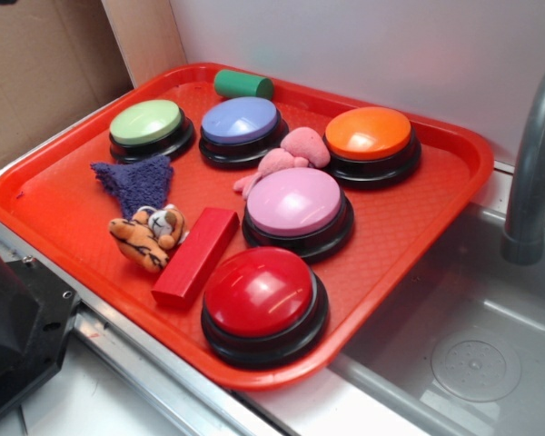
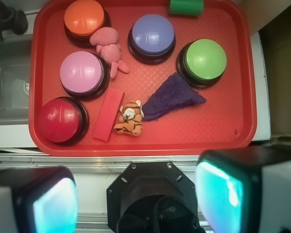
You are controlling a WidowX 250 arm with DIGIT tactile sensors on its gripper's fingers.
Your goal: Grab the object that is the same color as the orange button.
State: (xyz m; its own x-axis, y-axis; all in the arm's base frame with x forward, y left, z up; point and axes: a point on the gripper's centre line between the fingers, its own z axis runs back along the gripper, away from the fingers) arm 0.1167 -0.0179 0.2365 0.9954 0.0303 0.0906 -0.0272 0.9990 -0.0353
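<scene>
Right near the front edge of the red tray point(image 1: 427, 227) lies the little orange tiger toy point(image 1: 148, 236), with dark stripes and a white face, and nothing is holding it. Just beside it, on one side, is a long red block point(image 1: 196, 255), and a floppy purple cloth point(image 1: 134, 181) lies just past its head, touching or almost touching it. On the other side of the block sits the red button point(image 1: 262, 295), near the tray's front edge. Behind the red one comes the pink button point(image 1: 295, 204), with a lumpy pink plush toy point(image 1: 286, 160) right up against it. The orange button point(image 1: 370, 136), shiny on top with a black base, sits well apart from the tiger, in the far corner of the tray (the corner closest to the grey tap point(image 1: 533, 173) and the sink point(image 1: 472, 345)). A blue button point(image 1: 241, 123) and a green button point(image 1: 146, 124) sit along the back too, and a green roll-shaped block point(image 1: 243, 85) lies on its side at the very back edge. In the wrist view the gripper point(image 2: 136, 199) hangs high above, off the tray's front side, and its two fingers point(image 2: 34, 201) are spread wide with nothing between them
</scene>
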